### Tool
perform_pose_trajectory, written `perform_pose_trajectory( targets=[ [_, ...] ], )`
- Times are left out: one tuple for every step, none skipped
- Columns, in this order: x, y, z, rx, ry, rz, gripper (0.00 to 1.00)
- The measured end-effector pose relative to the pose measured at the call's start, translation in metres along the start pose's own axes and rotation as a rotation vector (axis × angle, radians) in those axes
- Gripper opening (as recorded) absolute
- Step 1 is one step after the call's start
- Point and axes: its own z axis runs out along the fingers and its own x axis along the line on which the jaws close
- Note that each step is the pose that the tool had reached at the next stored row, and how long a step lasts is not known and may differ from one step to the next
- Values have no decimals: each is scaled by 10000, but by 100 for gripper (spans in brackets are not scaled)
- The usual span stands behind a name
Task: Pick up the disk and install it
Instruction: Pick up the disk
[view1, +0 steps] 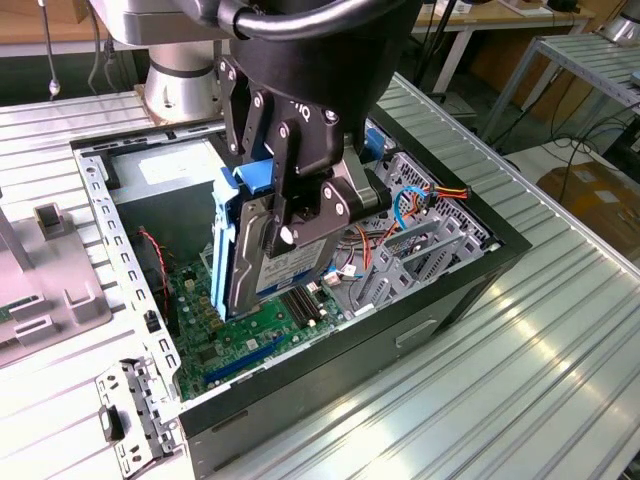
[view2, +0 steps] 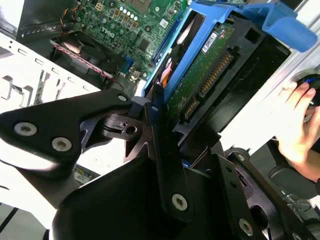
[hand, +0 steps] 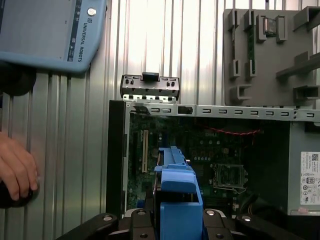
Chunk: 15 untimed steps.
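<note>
Pinching the disk (view1: 262, 255) upright, jaws hold it clear of the case (view1: 420, 320) walls.

The disk (view1: 262, 255), silver in its bright blue frame, hangs on edge, tilted, above the green board (view1: 235, 345) in the open case (view1: 300, 390).

Disk (view1: 265, 262) partly hidden behind jaws; hand (hand: 17, 170) edge-cropped.
</note>
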Motion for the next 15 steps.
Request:
perform_pose_trajectory(
  targets=[
    [0,-8,0,0,-1,0,36],
    [1,-16,1,0,-1,0,36],
    [1,-22,1,0,-1,0,36],
    [1,-28,0,0,0,0,36],
    [1,-33,0,0,0,0,36],
    [1,-40,1,0,-1,0,36],
    [2,-45,1,0,-1,0,36],
    [2,-52,0,0,0,0,36],
    [2,-57,1,0,0,-1,36],
    [2,-62,1,0,-1,0,36],
    [2,-69,1,0,0,0,36],
    [2,-74,1,0,0,0,36],
    [2,-78,1,0,0,0,36],
    [3,-89,2,0,-1,0,36],
    [3,-95,2,0,-1,0,36]
  ],
)
